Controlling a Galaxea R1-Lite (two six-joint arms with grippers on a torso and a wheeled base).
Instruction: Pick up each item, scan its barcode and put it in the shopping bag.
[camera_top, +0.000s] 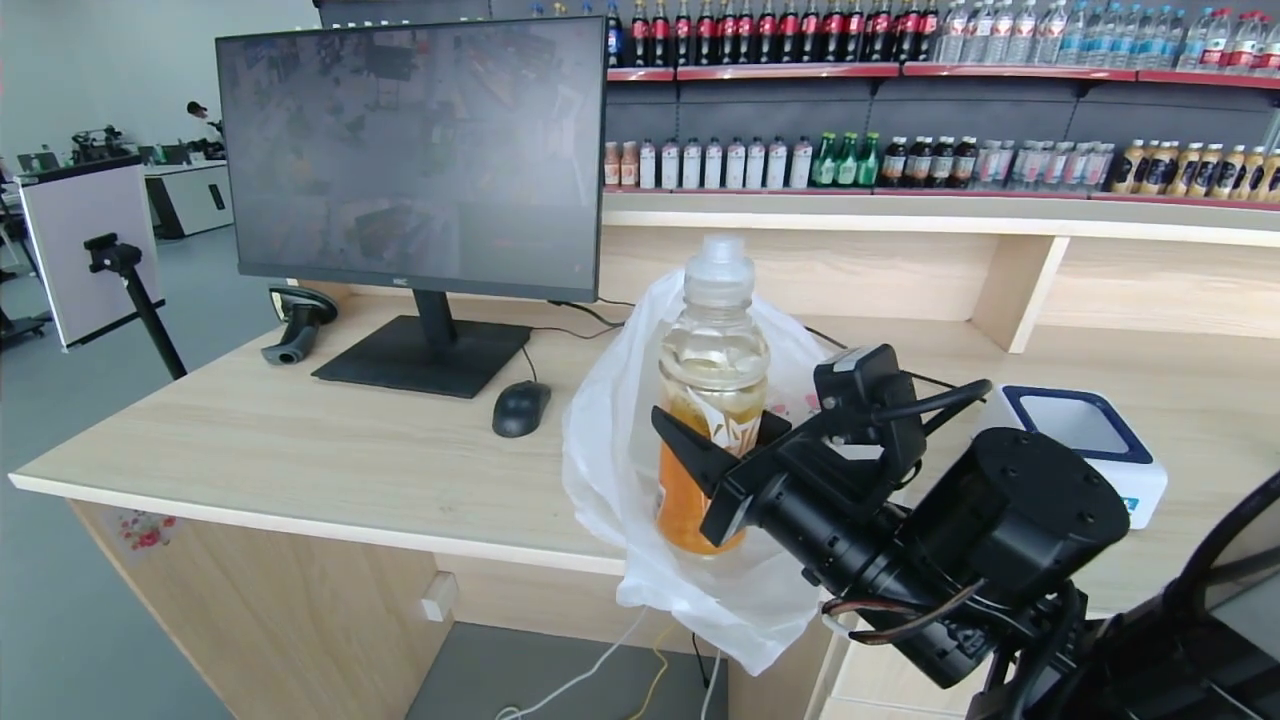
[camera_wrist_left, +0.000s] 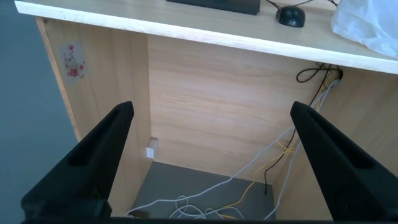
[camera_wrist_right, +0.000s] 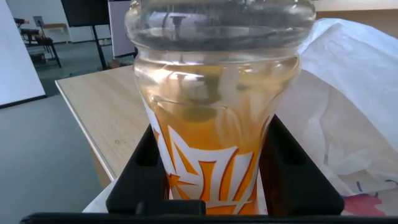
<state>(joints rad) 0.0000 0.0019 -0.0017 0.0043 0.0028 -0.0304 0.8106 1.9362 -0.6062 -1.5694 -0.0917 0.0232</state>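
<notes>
Handheld scanner (camera_top: 295, 325) lies far left of the right gripper (camera_top: 715, 440). Left gripper (camera_wrist_left: 212, 112) hangs spread wide below the counter (camera_wrist_left: 186, 28) edge. Shopping bag (camera_top: 600, 440) (white, crumpled) sits just left of and behind the right gripper, whose fingers pinch the orange drink bottle (camera_top: 712, 350) upright.

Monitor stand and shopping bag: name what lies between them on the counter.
A black computer mouse sits between the monitor stand and the white shopping bag, apart from both; the head view shows it.

Monitor (camera_top: 410, 150) and mouse (camera_top: 520, 408) stand on the wooden counter (camera_top: 250, 440).
</notes>
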